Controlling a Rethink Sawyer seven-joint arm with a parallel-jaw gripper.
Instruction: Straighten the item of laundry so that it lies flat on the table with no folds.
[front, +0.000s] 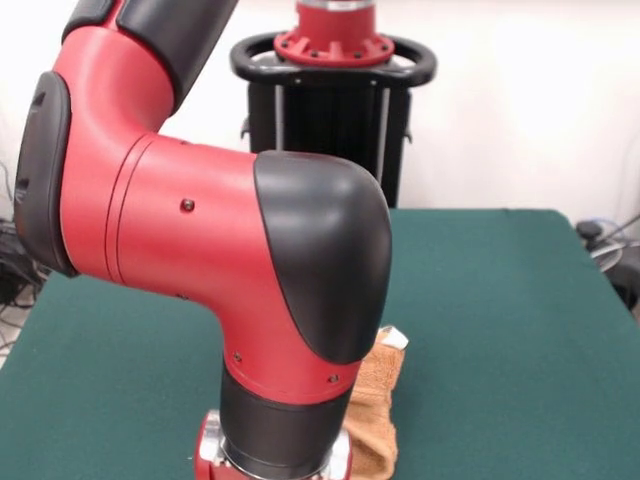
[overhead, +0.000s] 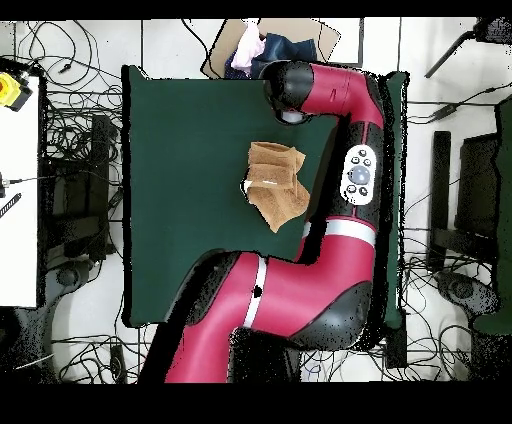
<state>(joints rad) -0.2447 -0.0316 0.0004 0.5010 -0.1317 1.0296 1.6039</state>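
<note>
The item of laundry (overhead: 276, 182) is an orange-tan towel lying bunched and folded over itself near the middle of the dark green table (overhead: 180, 200). In the front view only its right part (front: 378, 400) shows, with a small white tag (front: 393, 338) at its top; the rest is hidden behind the red and black arm (front: 250, 270). From overhead, the arm (overhead: 345, 180) runs along the towel's right side and bends across above it, ending in a black wrist (overhead: 285, 88) just beyond the towel. The gripper itself shows in neither view.
The arm's bulky elbow fills the middle and left of the front view. Off the table's far edge in the overhead view sits a cardboard box (overhead: 300, 42) holding cloths. Cables (overhead: 80, 150) lie on the floor around the table.
</note>
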